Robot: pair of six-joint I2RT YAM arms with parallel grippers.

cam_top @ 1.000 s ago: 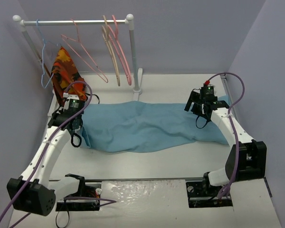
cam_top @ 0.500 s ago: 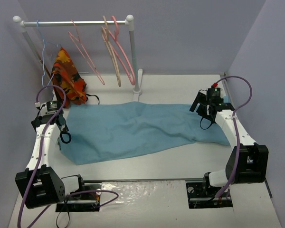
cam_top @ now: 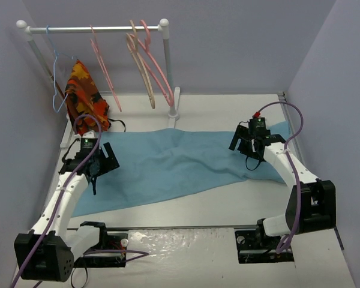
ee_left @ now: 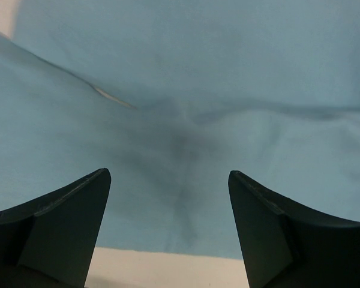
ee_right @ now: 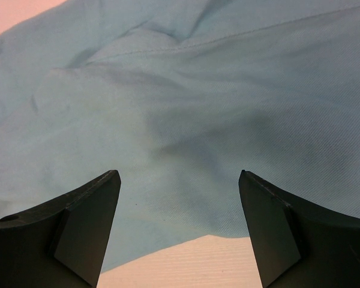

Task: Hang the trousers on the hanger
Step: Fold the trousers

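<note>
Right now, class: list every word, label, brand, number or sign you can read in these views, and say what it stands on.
None can be read: no print shows on the trousers, the hanger or the patterned cloth.
The small tab on the right arm's wrist is too small to read.

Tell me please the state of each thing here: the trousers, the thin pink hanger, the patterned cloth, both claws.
trousers, lying spread out on the table, not held
hanger, hanging on the rail, nothing on it
patterned cloth, hanging under the rail's left end
left claw, open, over the trousers
right claw, open, over the trousers
</note>
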